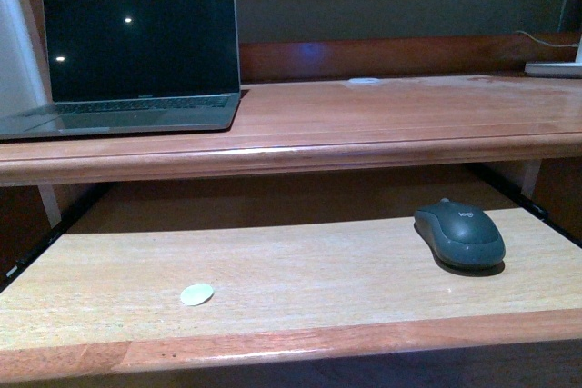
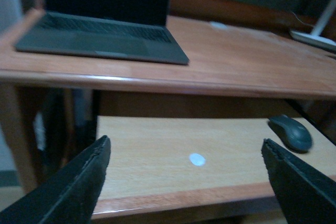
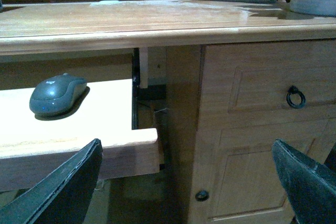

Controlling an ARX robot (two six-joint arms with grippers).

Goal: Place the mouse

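Ahead of my two grippers and above them, the wooden desk [image 1: 391, 115] is spanning the whole view. Its pull-out tray [image 1: 309, 261] is lying lower, roughly level with my fingers. Beyond my left gripper [image 2: 184, 140], up on the desk top, an open laptop [image 1: 136, 43] is sitting with its screen dark. Ahead of my right gripper [image 3: 186, 142], the desk's cabinet [image 3: 262, 129] is standing just beside the tray's end.

The mouse [image 1: 459, 234] is resting on the tray near that end, nearer my right gripper than my left, and nothing is touching it. A small white disc [image 1: 196, 293] is lying on the tray well apart from it, almost straight ahead of my left gripper.

I am holding both grippers spread wide, with nothing between the fingers.

I am judging the mouse to be light and rigid. Its smooth plastic shell is curving away on top, so it is likely to slip under a careless pinch. I am reckoning the best hold is across its two long flanks around mid-body, low down where the sides run closest to parallel, clear of the scroll wheel and buttons. My right gripper is looking the better placed for that.
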